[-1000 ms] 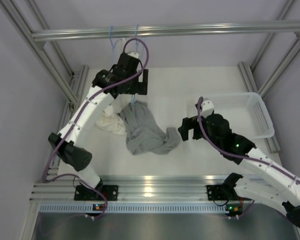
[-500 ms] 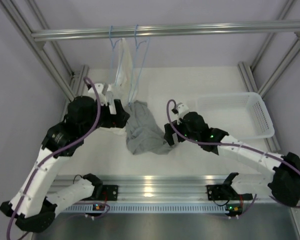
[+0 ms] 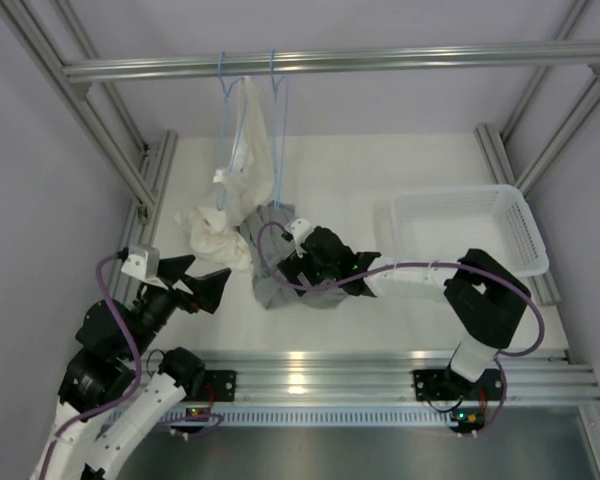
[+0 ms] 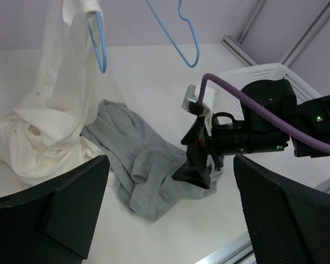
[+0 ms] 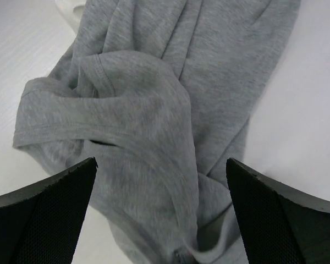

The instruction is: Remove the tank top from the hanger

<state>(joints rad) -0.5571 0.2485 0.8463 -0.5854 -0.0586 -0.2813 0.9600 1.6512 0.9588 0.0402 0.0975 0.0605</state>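
Note:
The grey tank top lies crumpled on the white table, off the bare light-blue hanger that hangs from the rail above it. In the left wrist view the tank top and that hanger are clearly apart. My right gripper hovers low over the tank top, open, and grey folds spread under and between its black fingers. My left gripper is open at the near left, apart from the fabric, and holds nothing; its fingers frame the scene.
A second light-blue hanger on the rail carries a white garment that trails down into a heap beside the tank top. A white basket stands at the right. Metal frame posts run along both sides.
My left arm has drawn back from the rail to the near left corner. My right gripper has moved left until it is over the tank top.

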